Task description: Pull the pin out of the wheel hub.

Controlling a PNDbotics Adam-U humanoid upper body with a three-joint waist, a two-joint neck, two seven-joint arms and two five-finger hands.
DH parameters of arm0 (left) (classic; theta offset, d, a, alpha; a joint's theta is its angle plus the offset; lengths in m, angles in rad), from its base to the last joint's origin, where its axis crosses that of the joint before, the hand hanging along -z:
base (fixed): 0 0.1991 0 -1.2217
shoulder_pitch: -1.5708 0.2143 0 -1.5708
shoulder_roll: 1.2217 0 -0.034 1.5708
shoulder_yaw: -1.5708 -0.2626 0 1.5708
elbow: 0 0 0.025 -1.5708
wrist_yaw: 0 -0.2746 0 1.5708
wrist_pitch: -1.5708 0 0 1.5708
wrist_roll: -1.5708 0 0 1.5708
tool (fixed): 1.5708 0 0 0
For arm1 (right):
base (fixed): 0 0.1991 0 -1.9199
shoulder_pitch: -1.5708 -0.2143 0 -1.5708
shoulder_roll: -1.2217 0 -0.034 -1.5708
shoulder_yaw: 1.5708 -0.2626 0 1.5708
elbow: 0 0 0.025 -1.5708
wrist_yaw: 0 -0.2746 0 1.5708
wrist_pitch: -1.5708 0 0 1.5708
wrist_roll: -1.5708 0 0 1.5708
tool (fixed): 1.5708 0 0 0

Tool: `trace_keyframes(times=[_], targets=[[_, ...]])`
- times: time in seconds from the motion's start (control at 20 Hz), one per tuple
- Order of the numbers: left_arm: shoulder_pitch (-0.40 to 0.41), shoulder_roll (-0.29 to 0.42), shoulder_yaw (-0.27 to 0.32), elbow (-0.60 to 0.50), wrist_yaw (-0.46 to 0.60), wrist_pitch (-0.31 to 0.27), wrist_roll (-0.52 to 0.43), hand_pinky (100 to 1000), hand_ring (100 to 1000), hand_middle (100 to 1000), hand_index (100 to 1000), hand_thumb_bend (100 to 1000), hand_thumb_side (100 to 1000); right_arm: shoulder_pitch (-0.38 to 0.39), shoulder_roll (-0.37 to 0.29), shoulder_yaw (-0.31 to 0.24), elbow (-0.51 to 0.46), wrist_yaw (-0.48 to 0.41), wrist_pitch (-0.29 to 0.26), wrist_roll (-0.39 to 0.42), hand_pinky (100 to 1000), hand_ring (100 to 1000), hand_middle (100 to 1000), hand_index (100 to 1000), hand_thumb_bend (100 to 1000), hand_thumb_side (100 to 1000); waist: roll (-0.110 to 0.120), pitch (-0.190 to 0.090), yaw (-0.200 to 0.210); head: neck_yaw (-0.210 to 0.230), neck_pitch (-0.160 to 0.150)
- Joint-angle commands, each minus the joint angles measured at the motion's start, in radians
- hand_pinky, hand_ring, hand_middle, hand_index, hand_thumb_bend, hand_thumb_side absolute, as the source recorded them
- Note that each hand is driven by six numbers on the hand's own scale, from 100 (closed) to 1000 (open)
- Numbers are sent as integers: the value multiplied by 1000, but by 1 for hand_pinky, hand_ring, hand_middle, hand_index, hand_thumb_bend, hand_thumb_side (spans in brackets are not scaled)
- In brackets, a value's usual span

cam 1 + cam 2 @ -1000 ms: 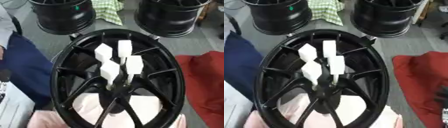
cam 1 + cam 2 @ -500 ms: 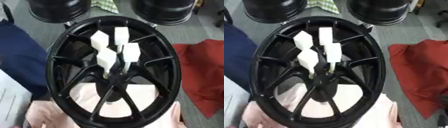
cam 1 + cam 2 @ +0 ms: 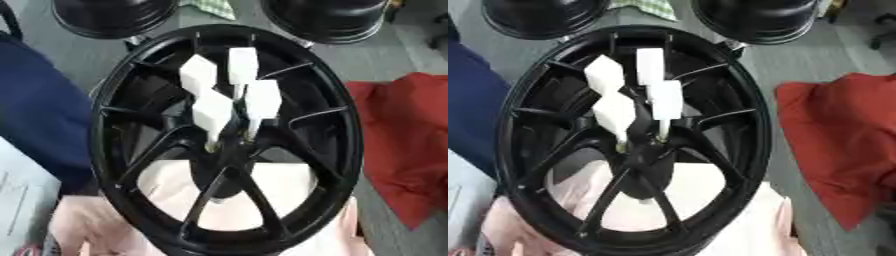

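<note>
Four white blocks on thin stems, the pins, stand up from the centre of the black wheel hub, clustered close together with their lower ends lost in the dark middle where the spokes meet. Neither robot hand shows in full in either view, so their state cannot be told. The wheel lies on a pale pink cloth, partly seen through the spokes. Two more black wheels are cut off at the top edge. A red cloth lies to the right, a dark blue one to the left.
</note>
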Motion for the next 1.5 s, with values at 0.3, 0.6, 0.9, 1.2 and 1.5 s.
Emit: trace_keyframes(times=[0.3,0.6,0.9,1.2,1.5], targets=[[1,34,13,-22,-16,4,-12,709,523,558,758,707,471,-76,-207,32,-18,-42,64,144,823,780,756,814,100,612,-9,-9,-4,5,-7],[2,36,12,-22,-12,8,-14,709,523,559,757,707,470,-184,-295,67,-18,-176,104,271,812,781,761,814,100,693,-14,-15,1,-11,1],[0,33,10,-22,-9,13,-15,709,523,559,757,709,468,-296,-347,94,-18,-303,119,364,797,776,762,810,100,714,-15,-21,14,-34,4],[-5,21,10,-20,1,15,-9,709,523,560,755,712,466,-448,-383,105,-18,-452,134,499,788,784,780,810,100,738,-16,-32,30,-50,29],[-12,18,5,-15,5,14,-13,708,523,560,755,714,466,-544,-408,79,-18,-626,175,588,776,779,780,808,100,725,-21,-40,40,-70,31]])
